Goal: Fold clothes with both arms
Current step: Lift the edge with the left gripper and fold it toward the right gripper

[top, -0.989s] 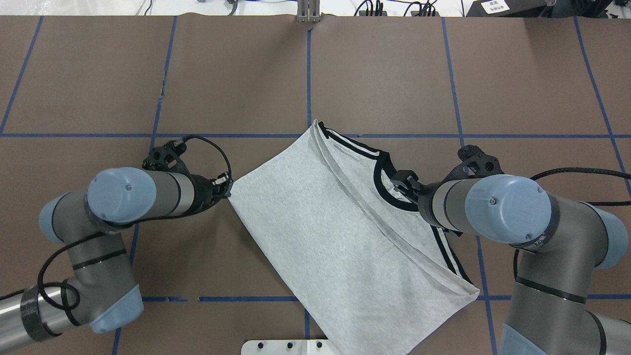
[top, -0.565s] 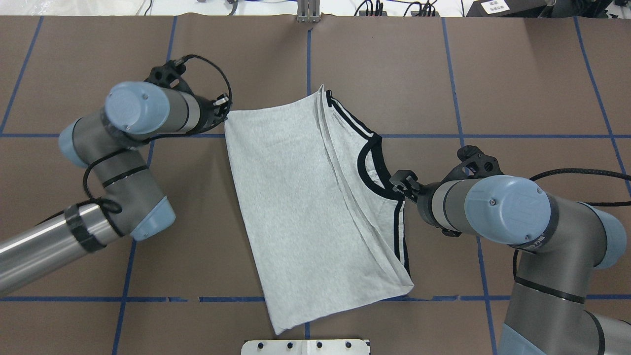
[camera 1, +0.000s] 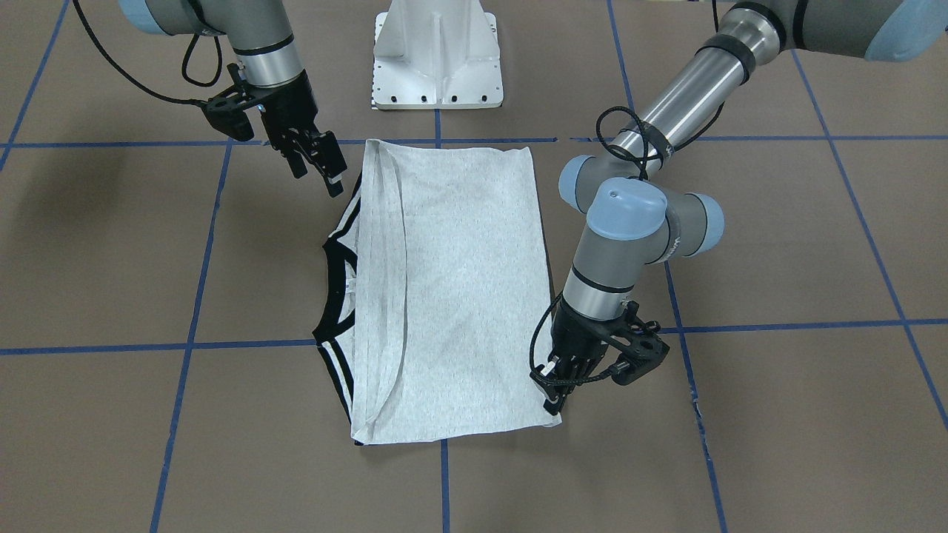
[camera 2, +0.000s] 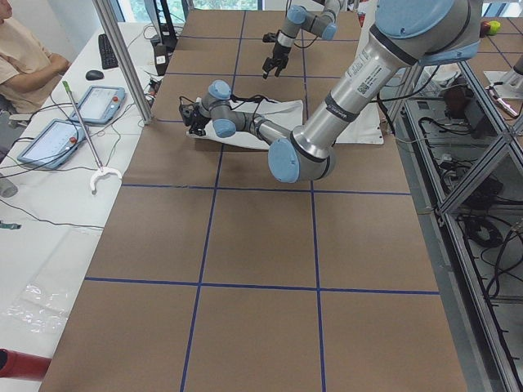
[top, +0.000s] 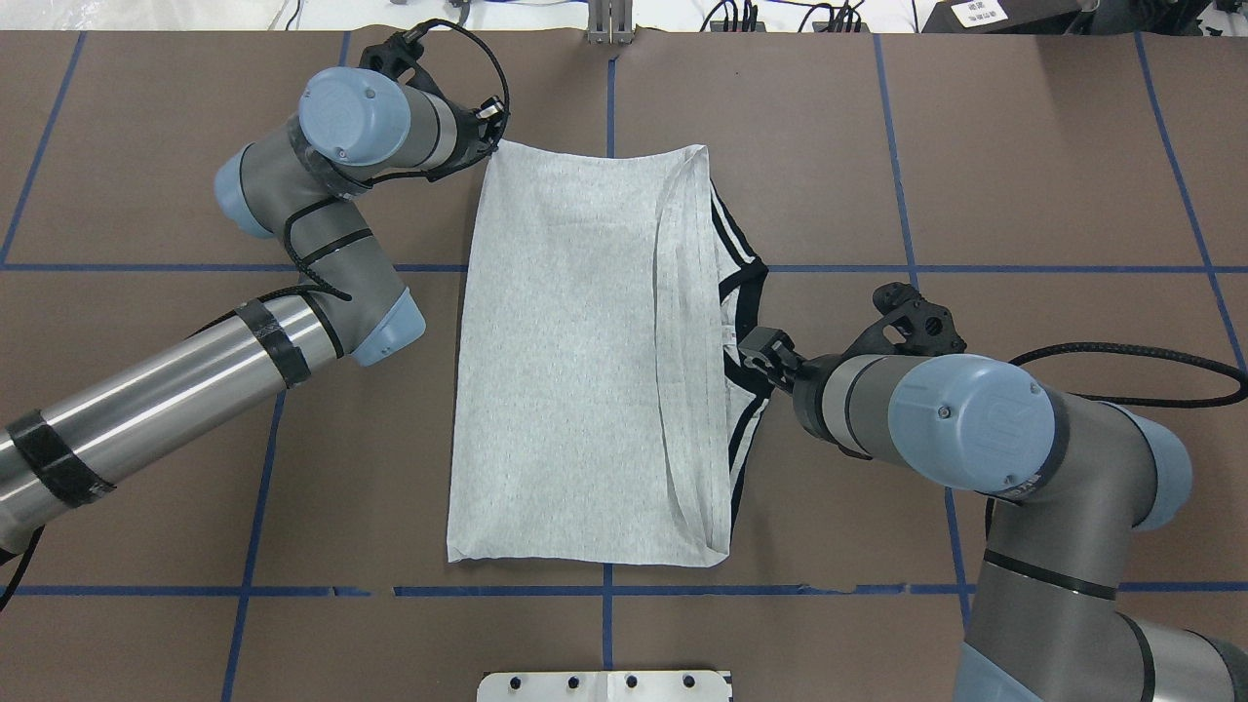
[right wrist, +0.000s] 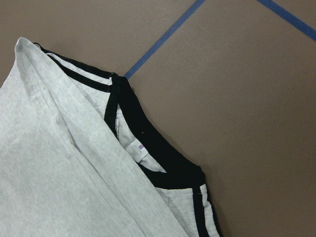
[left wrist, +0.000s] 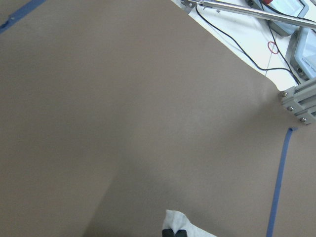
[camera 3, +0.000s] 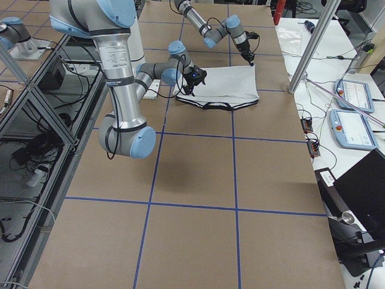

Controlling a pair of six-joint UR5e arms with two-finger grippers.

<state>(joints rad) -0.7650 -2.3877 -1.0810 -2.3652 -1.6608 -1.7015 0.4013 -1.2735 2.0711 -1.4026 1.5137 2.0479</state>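
Observation:
The light grey T-shirt (top: 565, 361) lies flat on the brown table as a long folded rectangle, print hidden. Its black-striped collar (top: 743, 292) and cuffs stick out along the right edge. My left gripper (top: 492, 136) is shut on the shirt's far left corner. In the left wrist view the shut fingertips (left wrist: 174, 232) pinch a scrap of pale cloth (left wrist: 180, 219). My right gripper (camera 1: 322, 178) hangs open well above the table beside the collar (camera 1: 333, 296), touching nothing. The right wrist view shows the collar (right wrist: 163, 163), grey cloth (right wrist: 59, 163) and taped brown table.
The white pedestal base (camera 1: 437, 59) stands at the near table edge. Blue tape lines (top: 780, 268) grid the brown surface. A seated person (camera 2: 24, 57), tablets (camera 2: 98, 102) and a metal post (camera 2: 122, 57) are past the far edge.
My left gripper has pulled the shirt corner toward the far edge and rightward, swinging the shirt from diagonal to straight. The right gripper has shifted slightly left over the collar.

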